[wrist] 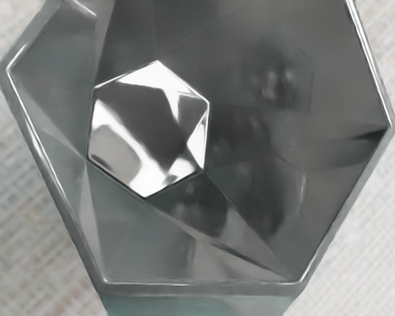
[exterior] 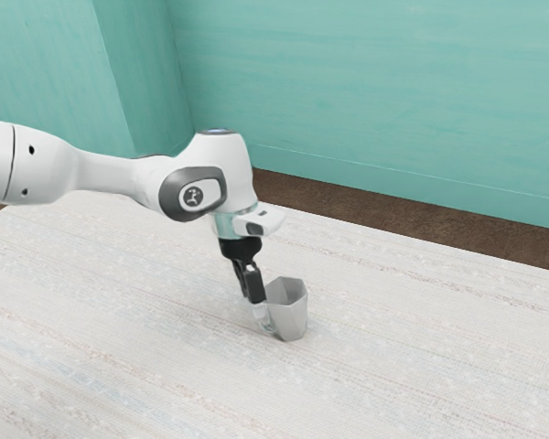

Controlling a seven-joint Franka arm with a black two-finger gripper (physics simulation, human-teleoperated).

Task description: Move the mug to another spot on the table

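The fingers (exterior: 258, 300) seemed to be at the handle of the grey mug (exterior: 289, 311), which rested on the counter (exterior: 421, 366); the move itself looked not yet done.

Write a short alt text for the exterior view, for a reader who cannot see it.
A white robot arm reaches from the view's left down to a grey, angular mug on a pale table; its black gripper is at the mug's handle on that side. A teal wall stands behind.
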